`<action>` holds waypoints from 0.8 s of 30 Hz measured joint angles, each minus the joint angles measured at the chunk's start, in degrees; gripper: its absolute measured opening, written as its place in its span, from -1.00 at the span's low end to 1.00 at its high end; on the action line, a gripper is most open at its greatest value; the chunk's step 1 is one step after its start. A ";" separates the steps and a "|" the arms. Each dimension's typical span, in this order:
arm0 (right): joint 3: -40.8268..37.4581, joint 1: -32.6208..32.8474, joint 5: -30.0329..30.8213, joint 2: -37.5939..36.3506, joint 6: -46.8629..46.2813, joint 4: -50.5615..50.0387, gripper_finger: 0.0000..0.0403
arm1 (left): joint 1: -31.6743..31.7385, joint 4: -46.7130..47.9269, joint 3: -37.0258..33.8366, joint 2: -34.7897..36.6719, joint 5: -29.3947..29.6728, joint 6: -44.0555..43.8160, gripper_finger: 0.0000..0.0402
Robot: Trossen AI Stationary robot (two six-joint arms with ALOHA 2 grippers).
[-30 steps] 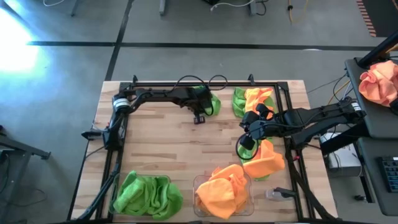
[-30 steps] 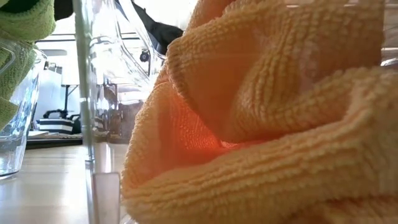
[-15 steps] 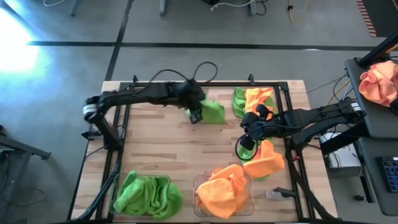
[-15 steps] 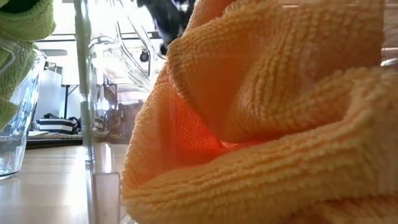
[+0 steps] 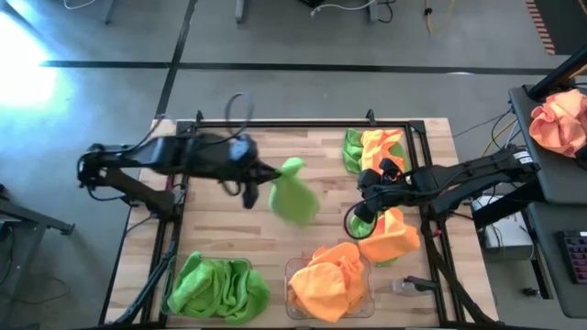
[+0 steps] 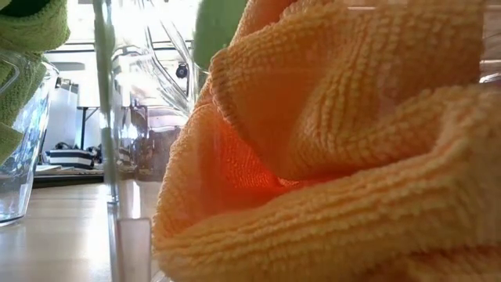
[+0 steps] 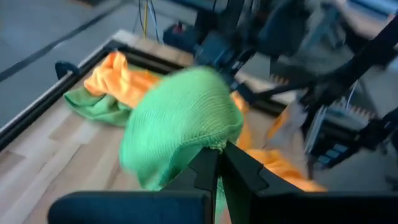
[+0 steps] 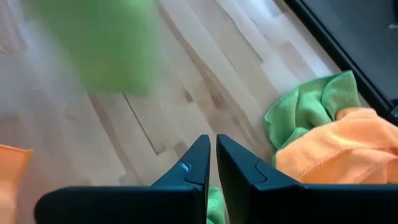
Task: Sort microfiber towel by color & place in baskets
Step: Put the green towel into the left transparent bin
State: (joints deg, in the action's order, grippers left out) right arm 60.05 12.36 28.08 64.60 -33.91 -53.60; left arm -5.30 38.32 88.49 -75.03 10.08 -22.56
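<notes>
Green towel (image 5: 293, 191) hangs above the counter (image 5: 229, 229) near centre, pinched in the closed left end effector (image 5: 257, 179). At 7 o'clock, basket w/ green towels (image 5: 216, 284); at 6, basket w/ orange towels (image 5: 330, 280). Mixed pile (image 5: 371, 147) sits at 1 o'clock. Right end effector (image 5: 365, 209) at 3 o'clock, fingers shut, holding nothing, orange towel (image 5: 393, 234) just beside.

Probably lab: concrete floor (image 5: 275, 37), cables (image 5: 348, 7)
</notes>
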 joint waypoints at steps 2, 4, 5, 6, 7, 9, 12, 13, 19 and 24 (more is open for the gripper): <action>-1.19 -0.02 -0.04 0.00 -0.16 0.06 -0.89 | -3.25 -0.15 0.00 2.15 4.10 -1.75 -0.99; -2.25 0.00 -0.07 0.00 -0.18 0.11 -0.89 | -6.58 -0.27 0.00 3.96 8.14 -3.50 -0.99; -2.73 -0.01 -0.07 0.00 -0.18 0.11 -0.89 | -8.30 -0.29 0.00 4.75 10.07 -4.29 -0.99; -3.15 -0.01 -0.07 0.00 -0.19 0.14 -0.89 | -10.02 -0.28 0.00 5.41 11.68 -4.98 -0.99; -3.56 -0.01 -0.09 0.00 -0.22 0.13 -0.89 | -11.71 -0.35 0.00 5.94 13.32 -5.54 -0.99; -4.20 0.00 -0.13 0.00 -0.97 0.15 -0.89 | -14.97 -0.36 0.00 6.77 16.06 -6.55 -0.99; -4.82 -0.01 -0.16 0.00 -2.48 0.17 -0.89 | -19.46 -0.42 0.00 7.52 18.45 -8.54 -0.99; -4.99 -0.01 -0.19 0.00 -2.58 0.16 -0.89 | -20.88 -0.52 0.00 7.66 18.92 -9.42 -0.99; -5.42 -0.02 -0.15 0.00 -2.61 0.31 -0.89 | -29.58 -2.23 0.00 7.46 19.13 -17.18 -0.99; -5.49 -0.02 0.00 -0.01 -4.55 0.40 -0.89 | -37.43 -7.36 0.00 6.88 19.19 -21.96 -0.99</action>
State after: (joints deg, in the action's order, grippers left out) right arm 54.57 12.34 28.08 64.59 -38.46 -53.20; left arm -42.73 30.95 88.49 -68.15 29.27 -44.52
